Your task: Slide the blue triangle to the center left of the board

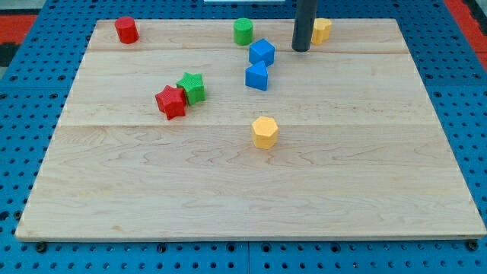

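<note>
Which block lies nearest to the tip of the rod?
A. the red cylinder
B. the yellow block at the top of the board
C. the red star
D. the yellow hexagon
B: my tip stands just to the view's left of the yellow block near the board's top edge.

This looks like a lab or test bench, not a home. A pale wooden worktop (251,190) lies on a blue metal plate (15,106) drilled with a regular grid of holes, the sort used for bolting down equipment. Small, bright plastic blocks are scattered on the wood, like test pieces.
</note>
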`<state>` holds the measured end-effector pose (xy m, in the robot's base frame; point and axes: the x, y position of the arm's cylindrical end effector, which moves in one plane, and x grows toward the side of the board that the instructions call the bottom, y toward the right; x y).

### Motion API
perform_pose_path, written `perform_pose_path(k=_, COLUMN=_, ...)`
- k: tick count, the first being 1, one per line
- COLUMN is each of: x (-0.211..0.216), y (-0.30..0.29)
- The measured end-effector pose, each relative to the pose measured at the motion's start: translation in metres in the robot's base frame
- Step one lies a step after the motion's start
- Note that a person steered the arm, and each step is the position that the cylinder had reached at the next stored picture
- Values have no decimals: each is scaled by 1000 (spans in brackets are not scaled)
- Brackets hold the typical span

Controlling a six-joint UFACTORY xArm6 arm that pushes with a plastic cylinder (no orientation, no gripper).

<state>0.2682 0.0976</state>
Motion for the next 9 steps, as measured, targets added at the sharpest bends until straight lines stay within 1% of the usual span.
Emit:
perform_pose_path(k=1, x=1, y=-7)
perform_pose_path(k=2, x=19, y=-7)
perform_pose_path(k=3, x=58, y=-8)
perform_pose_path(k=4, x=78, y=-56)
perform_pose_path(k=5, x=81, y=-123)
perform_pose_path(k=6, x=47, y=-161)
perform_pose_path(k=7, x=43, y=-241)
perform_pose_path(k=8, x=51, y=-277)
perform_pose_path(k=9, x=57, y=-244)
